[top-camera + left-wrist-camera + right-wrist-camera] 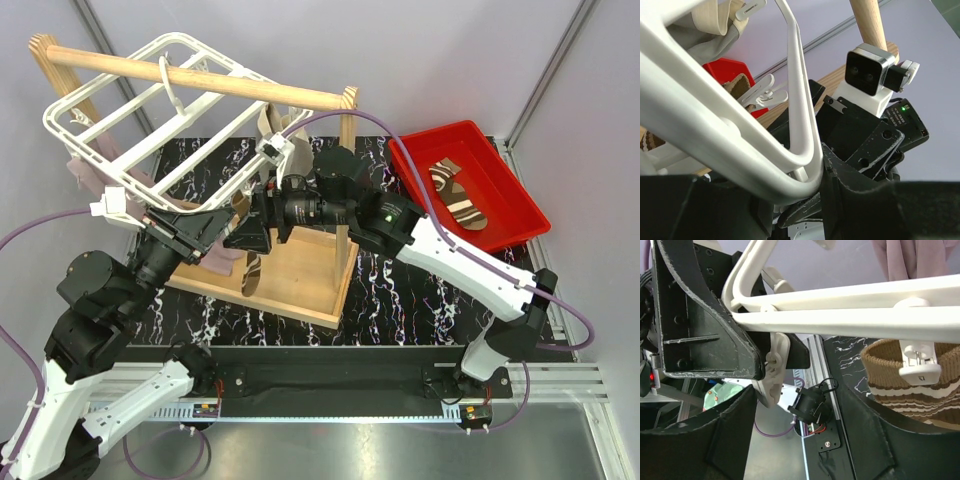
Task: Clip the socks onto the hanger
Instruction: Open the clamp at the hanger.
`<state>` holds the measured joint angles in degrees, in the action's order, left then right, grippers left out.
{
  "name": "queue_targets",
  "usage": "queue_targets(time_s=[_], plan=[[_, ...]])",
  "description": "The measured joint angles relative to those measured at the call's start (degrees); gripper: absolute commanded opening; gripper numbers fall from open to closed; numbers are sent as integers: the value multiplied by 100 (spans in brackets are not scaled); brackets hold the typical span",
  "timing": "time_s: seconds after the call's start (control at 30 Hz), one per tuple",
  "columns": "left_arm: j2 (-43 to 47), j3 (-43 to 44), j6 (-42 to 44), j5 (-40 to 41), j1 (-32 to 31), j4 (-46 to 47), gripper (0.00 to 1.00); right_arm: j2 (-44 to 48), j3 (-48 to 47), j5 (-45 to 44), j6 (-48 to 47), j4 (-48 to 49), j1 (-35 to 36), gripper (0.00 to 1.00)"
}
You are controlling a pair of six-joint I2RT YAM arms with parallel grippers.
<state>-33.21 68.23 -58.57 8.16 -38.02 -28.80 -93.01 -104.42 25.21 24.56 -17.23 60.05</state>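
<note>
The white hanger hangs tilted from the wooden rail. My left gripper is shut on its near corner bar; in the left wrist view the white bar sits pinched between the jaws. One striped sock hangs below the hanger, held by a clip on its brown cuff. The other sock lies in the red bin. My right gripper is open and empty just right of the left one, under the hanger's bar, with a white clip beside its jaws.
The wooden stand base lies under both grippers. A mauve cloth hangs at the hanger's left, a beige cloth at its far right. The two grippers are almost touching.
</note>
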Motion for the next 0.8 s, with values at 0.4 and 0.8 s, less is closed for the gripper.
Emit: queue_targets(time_s=[0.4,0.8], plan=[[31,-22,9,13,0,24,0,24,76,313,275,426,55,0],[629,-310,107,184,7,-186,81,22,-186,284,267,-177,59,0]])
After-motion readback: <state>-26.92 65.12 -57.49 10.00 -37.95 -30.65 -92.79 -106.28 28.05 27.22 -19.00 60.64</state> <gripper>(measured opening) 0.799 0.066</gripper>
